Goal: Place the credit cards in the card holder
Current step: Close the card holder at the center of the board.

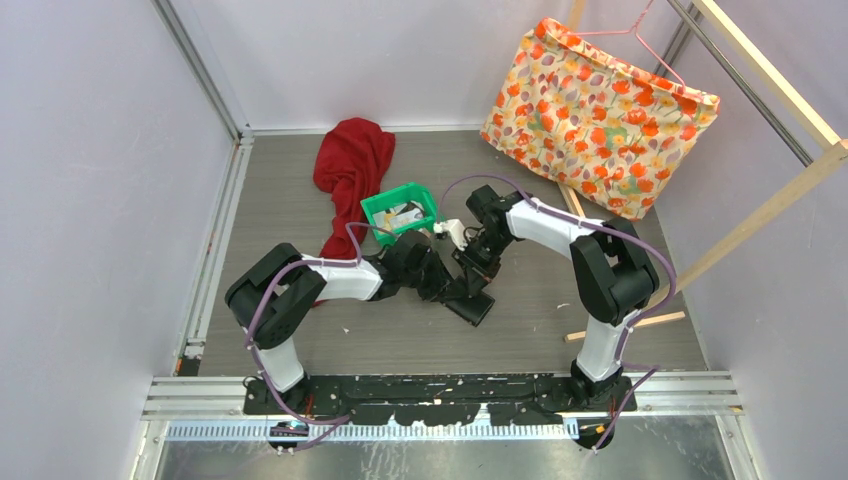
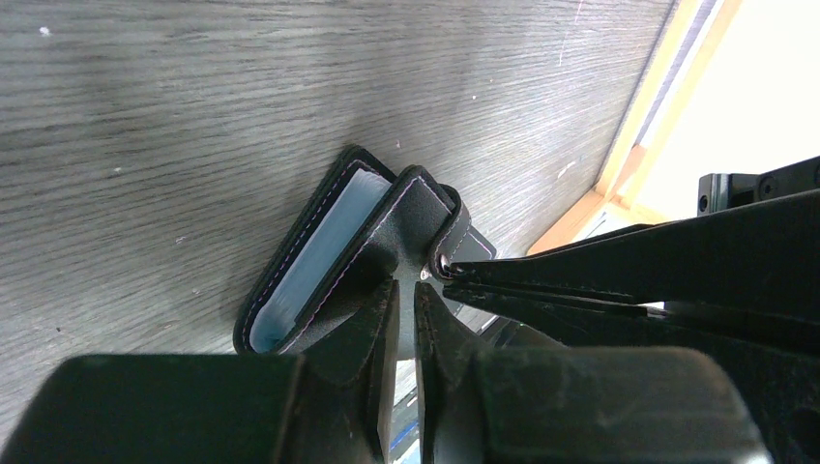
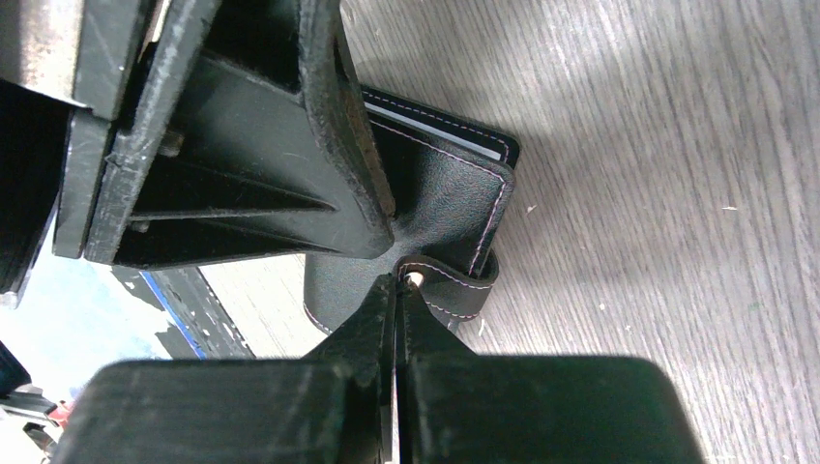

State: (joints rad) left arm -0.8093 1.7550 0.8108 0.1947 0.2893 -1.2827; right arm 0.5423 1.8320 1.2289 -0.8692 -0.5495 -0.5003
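The card holder is a black wallet with pale stitching, lying partly open on the grey wood table between both arms. It also shows in the left wrist view, pale pockets visible, and in the right wrist view. My left gripper is shut on the edge of its cover. My right gripper is shut on its snap tab. The credit cards show as pale flat pieces in the green bin.
A red cloth lies behind and left of the bin. A floral cloth hangs from a hanger at the back right. A wooden frame bar slants along the right side, and a wooden strip lies on the table by the right arm.
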